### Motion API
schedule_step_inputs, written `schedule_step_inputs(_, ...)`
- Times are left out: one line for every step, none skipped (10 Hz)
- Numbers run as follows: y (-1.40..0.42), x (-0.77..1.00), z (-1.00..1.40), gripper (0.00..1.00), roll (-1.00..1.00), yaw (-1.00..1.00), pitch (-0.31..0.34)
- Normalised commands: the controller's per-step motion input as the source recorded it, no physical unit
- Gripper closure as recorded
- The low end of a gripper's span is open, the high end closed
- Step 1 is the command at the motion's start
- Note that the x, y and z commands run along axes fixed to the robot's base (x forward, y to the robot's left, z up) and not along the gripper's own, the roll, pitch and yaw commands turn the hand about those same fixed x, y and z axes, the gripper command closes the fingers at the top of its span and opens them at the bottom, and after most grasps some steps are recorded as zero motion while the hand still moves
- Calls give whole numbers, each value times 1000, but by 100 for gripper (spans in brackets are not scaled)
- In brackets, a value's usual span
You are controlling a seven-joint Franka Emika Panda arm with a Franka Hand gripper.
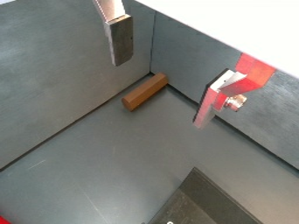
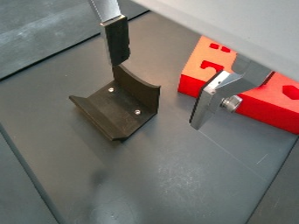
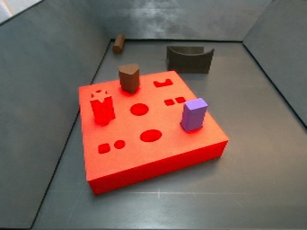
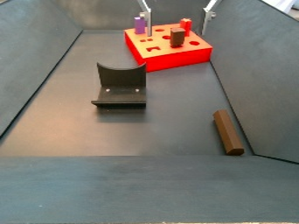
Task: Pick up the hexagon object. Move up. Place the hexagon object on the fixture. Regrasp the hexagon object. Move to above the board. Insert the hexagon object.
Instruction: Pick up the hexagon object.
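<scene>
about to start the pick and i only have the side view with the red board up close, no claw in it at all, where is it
Observer: In a side view the claw hangs high at the far end of the box, near the board.
Operator: ok, is it open or holding something
Observer: Open. In a wrist view the fingers stand wide apart with nothing between them, over the floor beside the fixture.
</scene>
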Motion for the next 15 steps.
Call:
schedule_step_inputs(17,-183,-60,0,7,0,0)
schedule_step_inputs(157,-311,-197,0,0,57,-13)
schedule_step_inputs(266,-417,-209,0,0,220,-77)
schedule_step_inputs(377,-420,-257,0,0,234,-67)
schedule_step_inputs(374,-400,-346,0,26,211,-64)
schedule_step_inputs(283,0,-574,0,56,83,-66)
schedule_step_inputs(323,0,-734,0,37,77,-20)
schedule_step_inputs(320,43,-866,0,51,66,0)
schedule_step_inputs(374,0,-934,0,27,60,-51)
schedule_step_inputs(403,-6,-923,0,50,74,-113)
schedule_step_inputs(423,-109,-934,0,53,63,-144)
schedule_step_inputs(394,-257,-931,0,59,31,-166)
schedule_step_inputs(331,-397,-920,0,40,29,-194)
schedule_step_inputs(260,-651,-817,0,10,51,-257)
schedule_step_inputs(191,-723,-809,0,20,94,-260)
